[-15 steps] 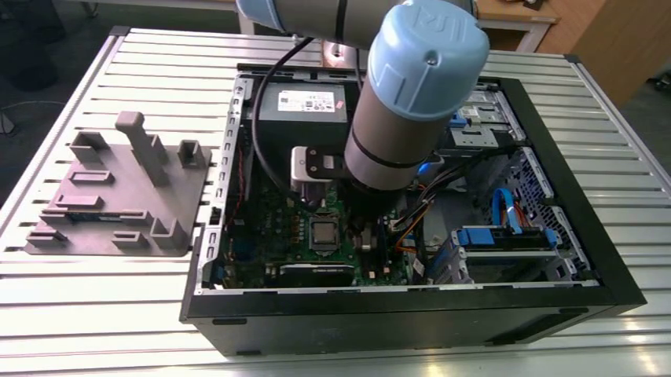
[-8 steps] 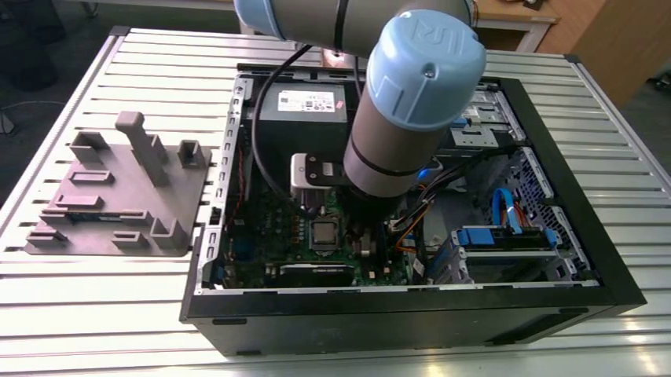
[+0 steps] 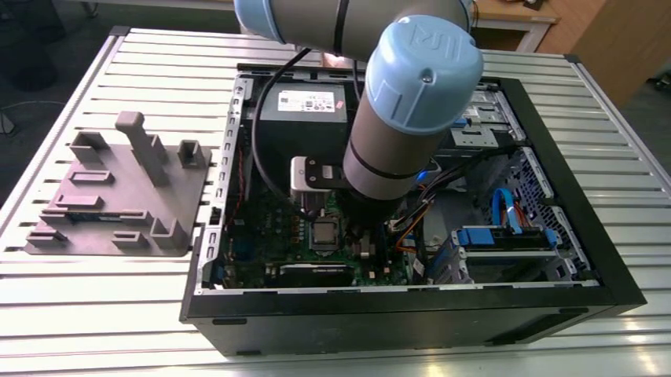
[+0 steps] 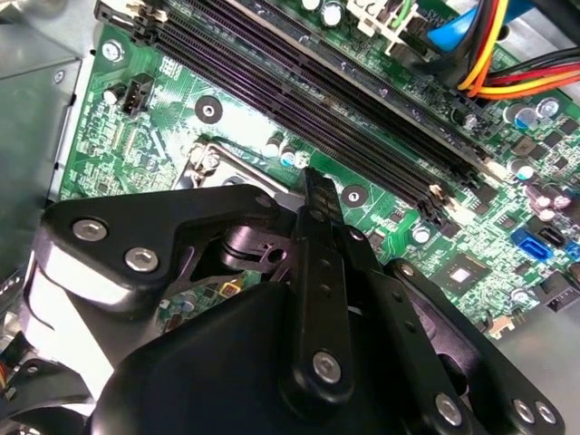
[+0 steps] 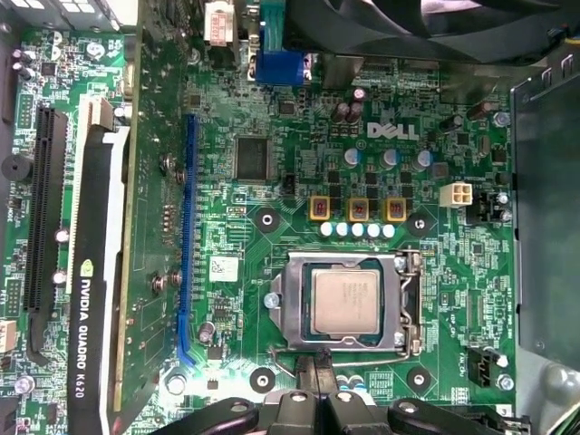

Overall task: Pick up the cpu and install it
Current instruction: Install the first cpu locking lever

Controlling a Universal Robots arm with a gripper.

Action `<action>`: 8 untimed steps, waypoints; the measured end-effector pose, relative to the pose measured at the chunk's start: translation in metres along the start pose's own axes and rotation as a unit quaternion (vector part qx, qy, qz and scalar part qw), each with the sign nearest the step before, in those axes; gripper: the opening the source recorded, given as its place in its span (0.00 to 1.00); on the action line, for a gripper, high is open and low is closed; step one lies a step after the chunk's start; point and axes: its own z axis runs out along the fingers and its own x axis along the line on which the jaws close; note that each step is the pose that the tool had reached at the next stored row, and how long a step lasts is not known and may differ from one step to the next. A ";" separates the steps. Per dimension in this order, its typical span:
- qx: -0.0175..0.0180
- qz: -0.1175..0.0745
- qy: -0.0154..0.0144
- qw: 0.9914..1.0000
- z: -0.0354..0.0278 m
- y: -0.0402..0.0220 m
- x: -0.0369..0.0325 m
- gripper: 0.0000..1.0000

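The cpu [image 5: 346,304], a flat square chip with a silver-grey top, lies in the dark socket with its metal frame [image 5: 349,304] on the green motherboard. In the exterior view the cpu [image 3: 325,233] shows inside the open computer case, just beside the arm's wrist. My gripper [image 5: 317,364] hangs at the socket's edge, a little off the chip, with its fingers together and nothing between them. In the second wrist view the gripper [image 4: 317,181] points down at the socket's frame [image 4: 231,163].
A grey plastic tray with upright blocks [image 3: 115,196] sits on the slatted table at the exterior view's left. Inside the case are a graphics card [image 5: 95,272], memory slots [image 4: 317,100], coloured cables [image 4: 489,54], a black power supply [image 3: 298,118] and a drive cage [image 3: 504,243].
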 end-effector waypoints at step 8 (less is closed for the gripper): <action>0.000 0.000 0.004 1.000 0.0005 0.0000 0.0001 0.10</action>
